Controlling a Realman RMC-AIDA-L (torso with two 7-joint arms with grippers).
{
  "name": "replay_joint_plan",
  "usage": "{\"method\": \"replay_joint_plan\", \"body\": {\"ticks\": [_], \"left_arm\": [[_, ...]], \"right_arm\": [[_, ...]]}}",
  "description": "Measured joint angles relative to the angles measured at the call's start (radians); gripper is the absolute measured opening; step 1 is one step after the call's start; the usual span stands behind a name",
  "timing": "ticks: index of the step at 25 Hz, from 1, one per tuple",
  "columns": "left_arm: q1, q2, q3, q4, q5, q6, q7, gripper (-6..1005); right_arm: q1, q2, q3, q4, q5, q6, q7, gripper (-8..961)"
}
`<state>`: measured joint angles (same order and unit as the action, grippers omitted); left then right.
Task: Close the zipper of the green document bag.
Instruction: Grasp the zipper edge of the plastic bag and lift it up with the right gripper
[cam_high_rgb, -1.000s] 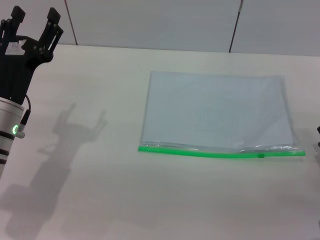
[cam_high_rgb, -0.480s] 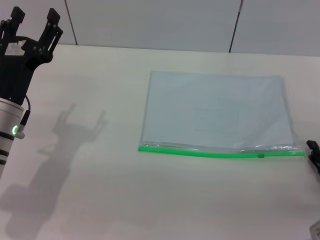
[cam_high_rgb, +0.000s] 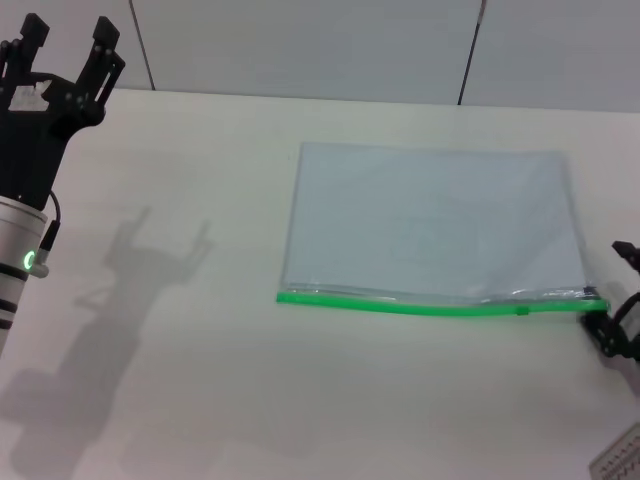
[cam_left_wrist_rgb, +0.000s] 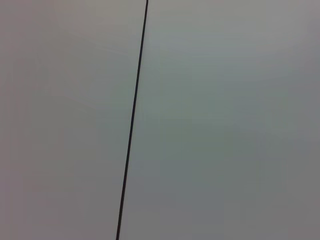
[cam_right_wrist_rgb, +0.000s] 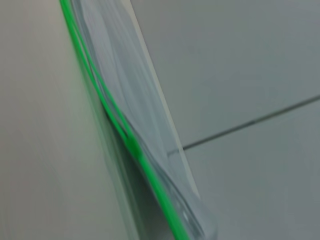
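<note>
The green document bag (cam_high_rgb: 430, 215) lies flat on the white table, right of centre. Its zipper (cam_high_rgb: 400, 304) runs along the near long edge, with the small slider tab (cam_high_rgb: 521, 311) near the right end. My right gripper (cam_high_rgb: 610, 288) is low at the table's right edge, open, its fingers on either side of the zipper's right end. In the right wrist view the zipper (cam_right_wrist_rgb: 112, 117) runs close by as a green line along the bag (cam_right_wrist_rgb: 125, 70). My left gripper (cam_high_rgb: 68, 35) is raised at the far left, open and empty.
The white table (cam_high_rgb: 200, 380) stretches left and in front of the bag. Grey wall panels (cam_high_rgb: 300, 40) stand behind its far edge; the left wrist view shows only such a wall panel (cam_left_wrist_rgb: 225, 120) with a dark seam.
My right gripper has come in from the right edge and moved left to the zipper's right end. The bag and the left arm have not moved.
</note>
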<state>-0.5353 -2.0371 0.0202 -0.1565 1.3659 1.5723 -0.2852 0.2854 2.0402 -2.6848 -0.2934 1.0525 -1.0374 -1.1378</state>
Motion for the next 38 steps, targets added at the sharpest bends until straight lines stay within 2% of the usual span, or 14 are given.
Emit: {"method": "replay_joint_plan", "body": {"ticks": [23, 29, 38], "left_arm": [[-0.001, -0.002, 0.001, 0.000, -0.011, 0.000, -0.002, 830], [-0.002, -0.002, 0.001, 0.000, -0.011, 0.001, -0.002, 831], [-0.002, -0.002, 0.001, 0.000, -0.011, 0.003, -0.003, 831]], "right_arm": [[0.072, -0.004, -0.063, -0.042, 0.000, 0.033, -0.045, 771], [0.079, -0.004, -0.064, -0.059, 0.003, 0.054, -0.076, 604], [0.081, -0.003, -0.064, -0.107, 0.006, 0.045, -0.120, 246]]}}
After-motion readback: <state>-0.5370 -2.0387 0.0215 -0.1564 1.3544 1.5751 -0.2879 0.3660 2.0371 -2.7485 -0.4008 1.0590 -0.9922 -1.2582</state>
